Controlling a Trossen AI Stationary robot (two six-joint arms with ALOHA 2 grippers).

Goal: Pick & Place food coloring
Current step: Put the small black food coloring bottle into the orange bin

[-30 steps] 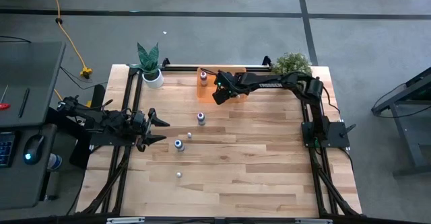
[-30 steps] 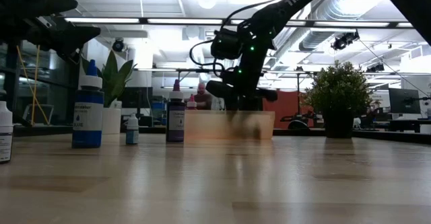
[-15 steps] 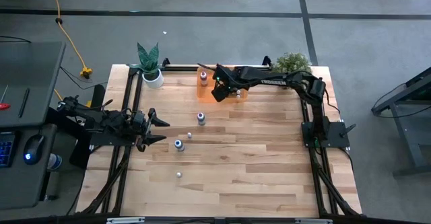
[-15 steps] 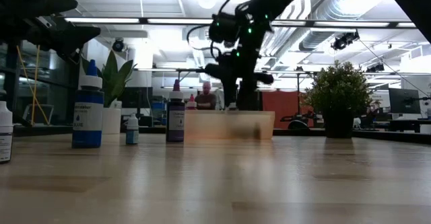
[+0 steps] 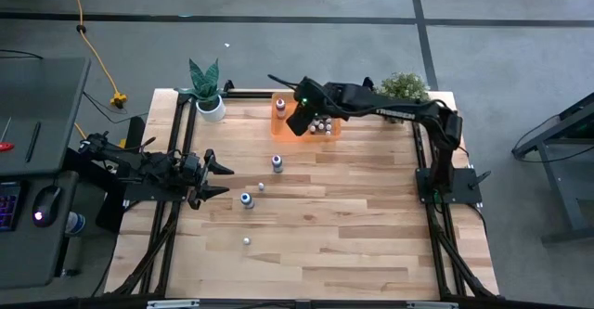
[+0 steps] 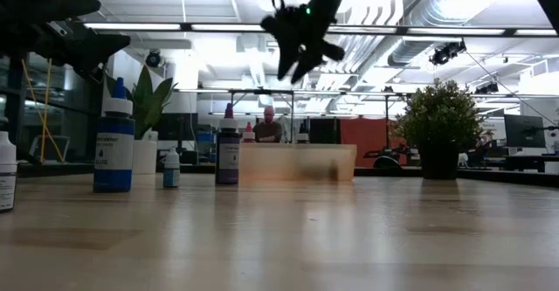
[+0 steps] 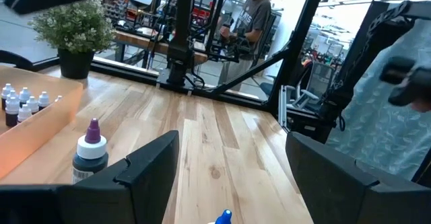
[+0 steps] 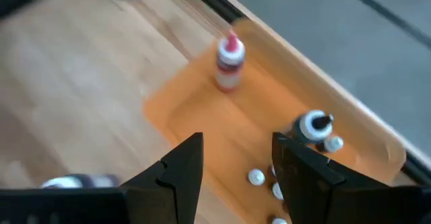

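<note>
A: Left gripper [image 5: 219,179], fingers spread and empty, raised at the table's [image 5: 371,235] left edge. Just beside, toward the middle: a blue bottle [image 5: 246,199], a tiny dropper [image 5: 261,186], another dropper [image 5: 246,240] nearer the front.

B: Farther right, a dark bottle [image 5: 277,162] upright, between both arms. Beyond it the orange tray [image 5: 278,116] with several bottles inside.

A: Right gripper [image 5: 298,120] raised above that tray, fingers parted, nothing held.

B: Loose bottles nearer the left arm; long axes vertical, probably best taken from above.
</note>
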